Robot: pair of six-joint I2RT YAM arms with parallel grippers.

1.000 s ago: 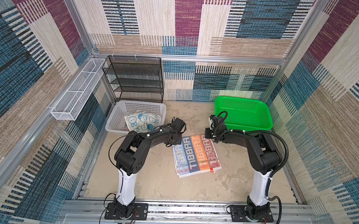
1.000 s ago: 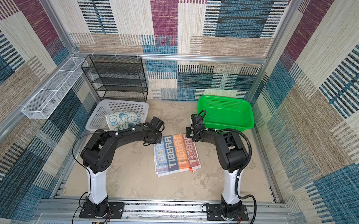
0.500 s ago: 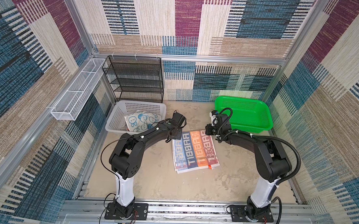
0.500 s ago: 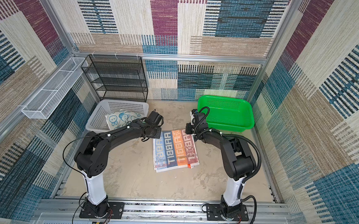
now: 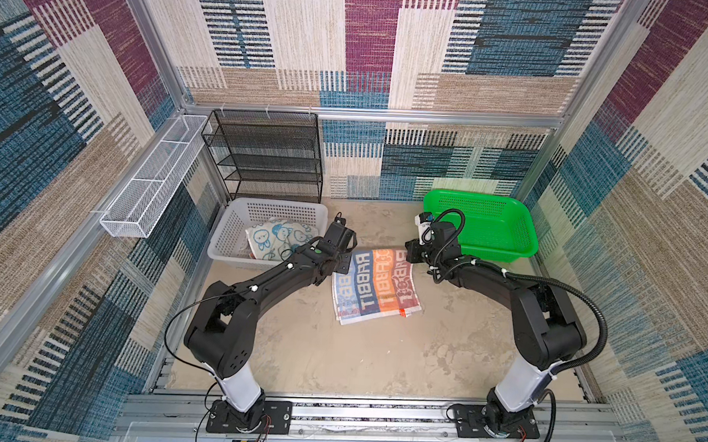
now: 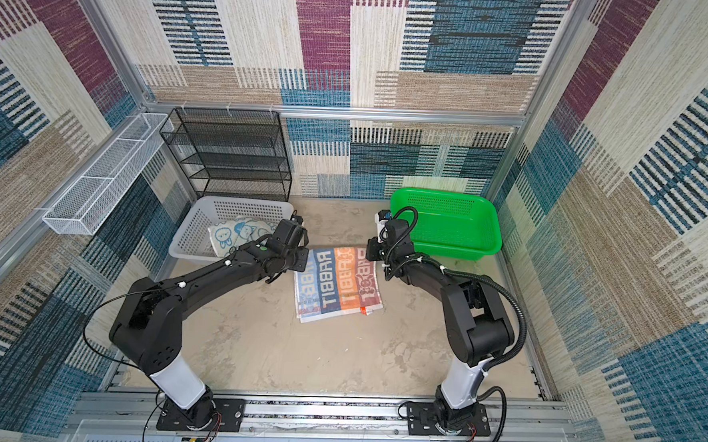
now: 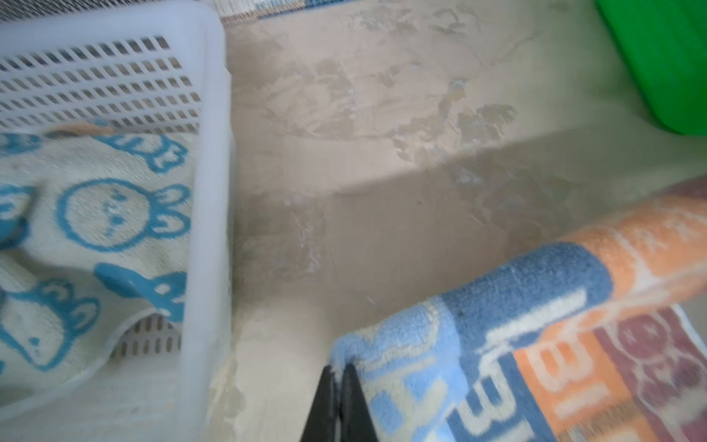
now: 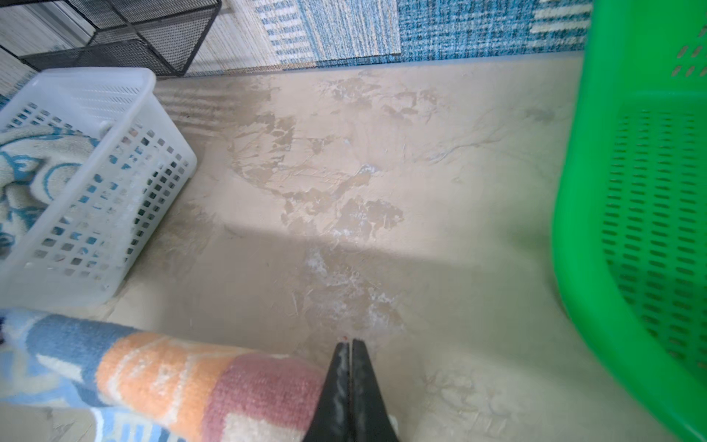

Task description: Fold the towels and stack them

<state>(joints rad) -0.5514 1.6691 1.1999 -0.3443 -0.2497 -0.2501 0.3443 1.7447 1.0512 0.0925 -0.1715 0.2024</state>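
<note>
The striped towel (image 5: 376,287) lies in the middle of the table, blue, orange and brown with white letters. My left gripper (image 7: 338,369) is shut on its light-blue far corner. My right gripper (image 8: 349,342) is shut on its brown far corner. Both corners are lifted, so the far edge (image 7: 574,268) arches over the layer below. In both top views the two grippers (image 5: 351,253) (image 5: 409,253) stand at the towel's far edge. A white towel with blue rabbit faces (image 5: 278,237) (image 7: 103,214) lies crumpled in the white basket (image 5: 226,240).
The green basket (image 5: 526,239) stands at the back right, close behind my right wrist. A black mesh shelf (image 5: 264,155) is against the back wall behind the white basket. A white wire tray (image 5: 150,182) hangs on the left wall.
Both grippers have risen. The striped towel has shifted back and a little left with its held edge. Both grips have stayed shut.
</note>
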